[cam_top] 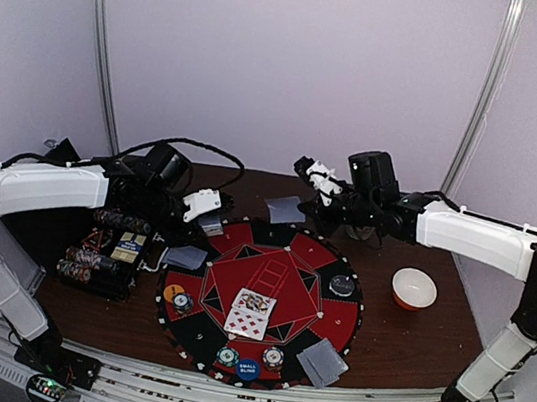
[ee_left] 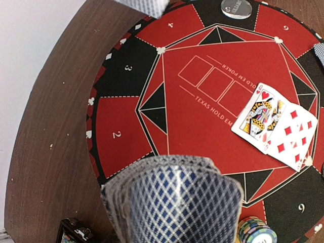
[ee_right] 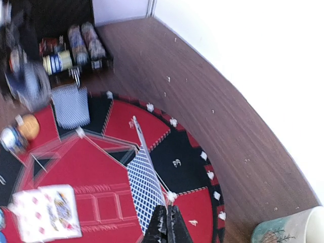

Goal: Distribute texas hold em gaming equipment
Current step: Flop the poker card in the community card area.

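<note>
My left gripper (cam_top: 208, 214) hovers over the mat's far left rim, shut on a fanned deck of blue-backed cards (ee_left: 177, 202) that hides its fingers in the left wrist view. My right gripper (ee_right: 167, 223) is shut on one blue-backed card (ee_right: 146, 185) held on edge above the round red-and-black poker mat (cam_top: 317, 315); from above that card (cam_top: 284, 209) hangs over the mat's far rim. Two face-up cards (cam_top: 251, 315) lie at the mat's centre. Face-down cards lie at the left (cam_top: 186, 257) and near right (cam_top: 322, 361). Chip stacks (cam_top: 273, 356) and a blue button (cam_top: 248, 368) sit along the near rim.
An open chip case (cam_top: 104, 252) stands left of the mat. An orange-rimmed white bowl (cam_top: 414, 289) sits on the table to the right. A patterned mug (ee_right: 283, 230) shows at the right wrist view's lower corner. A dark button (cam_top: 342, 285) lies on the mat's right side.
</note>
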Controlling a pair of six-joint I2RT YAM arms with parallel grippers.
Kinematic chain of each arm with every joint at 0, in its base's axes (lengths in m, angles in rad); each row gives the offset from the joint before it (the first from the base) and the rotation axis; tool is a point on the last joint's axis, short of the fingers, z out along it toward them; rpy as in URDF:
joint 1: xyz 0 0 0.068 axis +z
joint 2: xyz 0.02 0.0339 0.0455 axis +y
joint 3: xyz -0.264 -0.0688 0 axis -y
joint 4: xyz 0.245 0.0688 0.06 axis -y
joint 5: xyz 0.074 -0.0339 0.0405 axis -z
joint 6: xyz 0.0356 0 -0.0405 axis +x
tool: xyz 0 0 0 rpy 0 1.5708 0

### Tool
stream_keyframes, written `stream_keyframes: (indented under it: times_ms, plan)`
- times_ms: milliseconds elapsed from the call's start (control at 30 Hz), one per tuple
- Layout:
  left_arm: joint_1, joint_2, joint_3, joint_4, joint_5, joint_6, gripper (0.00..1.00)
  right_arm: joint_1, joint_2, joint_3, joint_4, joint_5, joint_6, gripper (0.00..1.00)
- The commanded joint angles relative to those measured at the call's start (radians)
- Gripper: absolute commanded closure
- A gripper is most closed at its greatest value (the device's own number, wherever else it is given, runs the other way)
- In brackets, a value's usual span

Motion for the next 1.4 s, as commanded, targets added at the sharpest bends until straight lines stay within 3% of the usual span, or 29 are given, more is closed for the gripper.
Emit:
stream_keyframes:
  times_ms: [0,100,267,467,767,1000,1367]
  plan:
    - [0.002,0.002,0.013,0.032,-0.001,-0.006,0.68,0.049,0.024,-0.165,0.211,0.097,-0.437,1.00]
    - [0.003,0.002,0.013,0.033,0.000,-0.006,0.68,0.096,0.083,-0.220,0.341,0.086,-0.688,1.00]
    - [0.002,0.003,0.012,0.033,0.004,-0.006,0.68,0.106,0.191,-0.239,0.480,0.019,-0.947,1.00]
    - [0.002,0.006,0.009,0.032,-0.001,-0.005,0.68,0.130,0.229,-0.306,0.454,-0.062,-1.207,1.00]
    - [0.002,0.016,0.010,0.032,0.002,-0.004,0.68,0.128,0.224,-0.311,0.239,-0.122,-1.316,1.00]
    - [0.002,0.014,0.010,0.032,-0.001,-0.004,0.68,0.126,0.233,-0.302,0.192,-0.086,-1.368,1.00]
    - [0.003,0.016,0.010,0.032,-0.002,-0.004,0.68,0.112,0.211,-0.292,0.238,-0.140,-1.304,1.00]
